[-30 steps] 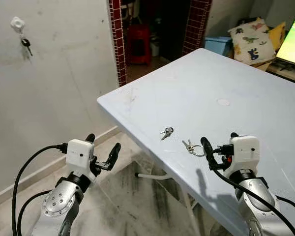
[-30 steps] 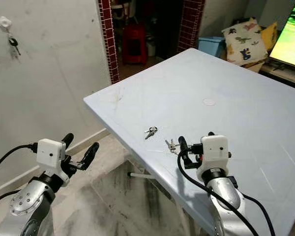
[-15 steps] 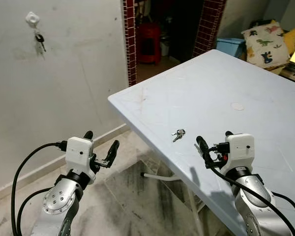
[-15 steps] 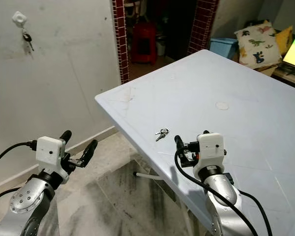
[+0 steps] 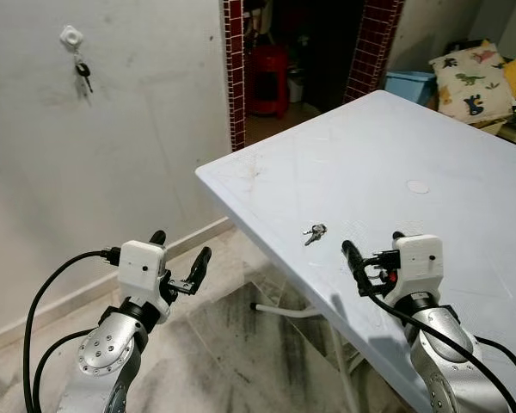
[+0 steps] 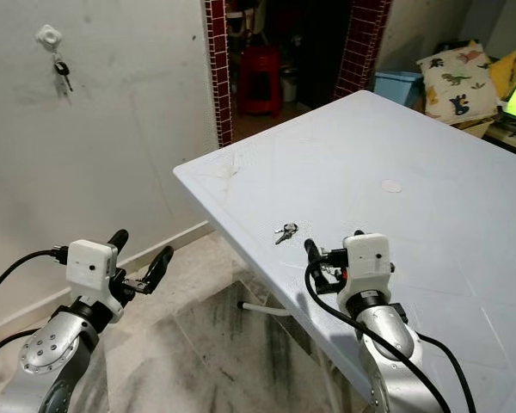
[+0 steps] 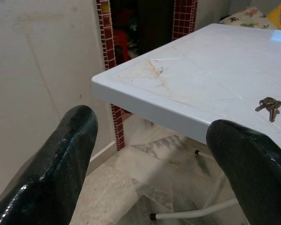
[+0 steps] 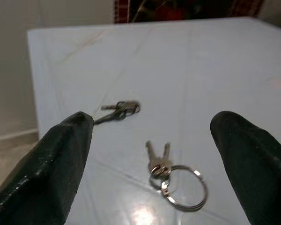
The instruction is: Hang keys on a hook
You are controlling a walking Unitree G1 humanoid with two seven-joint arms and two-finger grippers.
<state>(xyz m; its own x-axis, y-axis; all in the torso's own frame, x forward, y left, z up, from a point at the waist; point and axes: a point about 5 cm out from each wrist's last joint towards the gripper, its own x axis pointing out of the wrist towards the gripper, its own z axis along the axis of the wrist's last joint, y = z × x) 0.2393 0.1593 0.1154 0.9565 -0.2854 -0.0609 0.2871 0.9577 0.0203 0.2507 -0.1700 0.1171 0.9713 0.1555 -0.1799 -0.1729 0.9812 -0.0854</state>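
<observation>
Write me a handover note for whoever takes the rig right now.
Right gripper: open, empty, over the table edge, ringed keys between its fingers on the tabletop.
Left gripper: open, empty, off the table above the floor.
Small keys lie farther in on the table.
Hook on the wall already holds a black key.
Right: grasp the ringed keys, carry to hook, hang.

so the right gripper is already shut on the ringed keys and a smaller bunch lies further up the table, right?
Not quite: the right gripper is open, its fingers spread either side of the ringed keys, which lie on the table. The right wrist view shows it. The smaller bunch does lie further up the table.
</observation>
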